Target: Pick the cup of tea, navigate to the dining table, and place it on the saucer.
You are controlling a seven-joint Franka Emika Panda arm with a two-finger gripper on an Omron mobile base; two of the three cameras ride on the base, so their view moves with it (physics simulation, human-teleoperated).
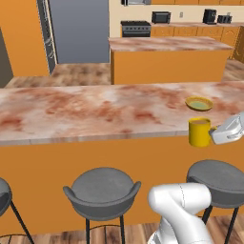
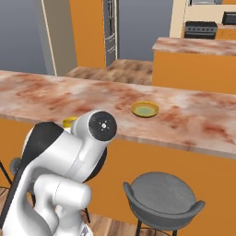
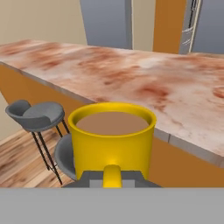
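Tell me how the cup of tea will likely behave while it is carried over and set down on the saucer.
The cup of tea looks rigid, so it should hold its shape in the gripper, shut on its handle. The liquid stands close to the rim, so a tilt or jolt would probably spill it. The saucer is shallow and barely wider, so an off-centre landing might tip the cup.

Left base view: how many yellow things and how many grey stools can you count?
Yellow things: 2, the cup of tea and the saucer
Grey stools: 3, a middle stool, a right stool and a stool cut by the left edge
Total: 5
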